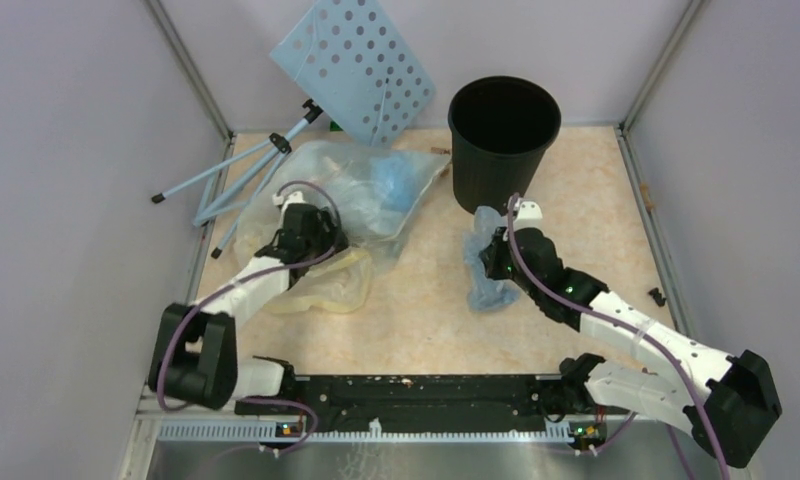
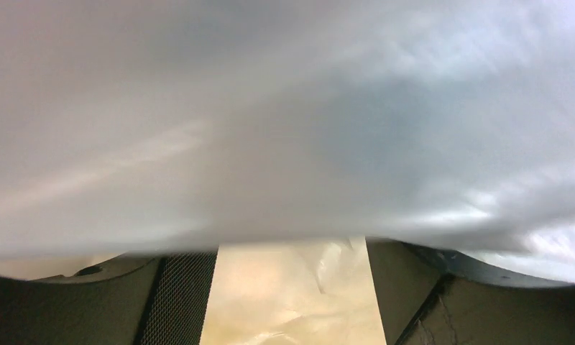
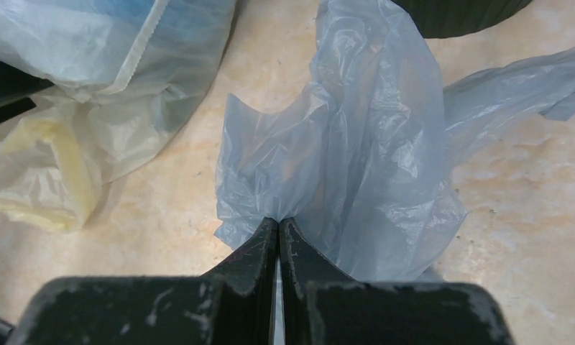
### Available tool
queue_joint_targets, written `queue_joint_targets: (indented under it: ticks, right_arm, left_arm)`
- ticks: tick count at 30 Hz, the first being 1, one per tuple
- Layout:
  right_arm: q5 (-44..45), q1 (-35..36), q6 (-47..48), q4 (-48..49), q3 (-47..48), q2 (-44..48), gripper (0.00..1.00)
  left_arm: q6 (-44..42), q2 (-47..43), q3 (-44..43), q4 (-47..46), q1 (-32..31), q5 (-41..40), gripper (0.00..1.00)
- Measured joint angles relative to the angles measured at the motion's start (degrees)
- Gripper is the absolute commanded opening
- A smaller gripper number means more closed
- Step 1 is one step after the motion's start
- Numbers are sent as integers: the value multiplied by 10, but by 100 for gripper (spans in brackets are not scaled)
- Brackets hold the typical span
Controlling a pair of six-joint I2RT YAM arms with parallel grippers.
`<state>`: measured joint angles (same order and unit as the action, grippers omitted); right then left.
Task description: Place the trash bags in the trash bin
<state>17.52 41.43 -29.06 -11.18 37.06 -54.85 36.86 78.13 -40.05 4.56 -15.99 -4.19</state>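
The black trash bin (image 1: pixel 503 140) stands upright at the back of the table; its base shows at the top of the right wrist view (image 3: pixel 461 11). A crumpled light-blue trash bag (image 1: pixel 484 275) lies in front of the bin. My right gripper (image 1: pixel 494 262) is shut on a fold of this bag (image 3: pixel 364 165), jaws pinched together (image 3: pixel 279 224). More blue film (image 1: pixel 396 180) sits inside the clear yellowish sack (image 1: pixel 361 205). My left gripper (image 1: pixel 311 238) is at the sack's near end. It is open (image 2: pixel 292 287), with yellowish film between its fingers (image 2: pixel 177 302) and film over the lens.
A pale-blue perforated panel (image 1: pixel 361 65) leans at the back left of the bin. A light-blue folding stand (image 1: pixel 246 170) lies at the left wall. The clear sack's edge also shows at the left of the right wrist view (image 3: pixel 90 79). Walls enclose the table.
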Motion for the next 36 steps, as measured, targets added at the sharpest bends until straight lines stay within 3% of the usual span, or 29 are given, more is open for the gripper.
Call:
queue_joint_targets:
  ticks: [3,4,5,6,8,12,15,17,20,24,27,36]
  right_arm:
    - [-34,0,-5,10,0,0,4]
    - [-58,-1,-4,21,-1,2,18]
    - [-83,-1,-1,34,-3,4,42]
    - [-113,-2,2,48,-5,6,55]
    - [-176,-2,11,70,-6,4,65]
    - [-221,-2,26,52,18,-20,66]
    - [-213,-2,37,24,36,-30,61]
    - [-204,-2,40,10,37,-29,54]
    - [-195,-2,35,-9,31,-26,53]
    - [-217,-3,25,-5,-7,-14,55]
    - [-251,-3,19,4,-32,-17,45]
    - [-292,-3,10,52,-16,-121,44]
  left_arm:
    - [5,-70,25,28,50,-40,83]
    - [-1,-95,32,36,61,-44,84]
    - [-10,-117,38,39,66,-36,86]
    - [-18,-138,42,40,66,-21,87]
    - [-39,-181,43,35,63,45,89]
    - [-78,-218,23,19,22,152,93]
    - [-120,-204,-43,36,-93,168,93]
    - [-133,-192,-75,36,-147,177,89]
    - [-135,-175,-89,26,-192,186,79]
    - [-122,-141,-70,2,-226,193,69]
    - [-96,-108,-26,-43,-237,214,65]
    - [-27,-13,41,-115,-240,227,61]
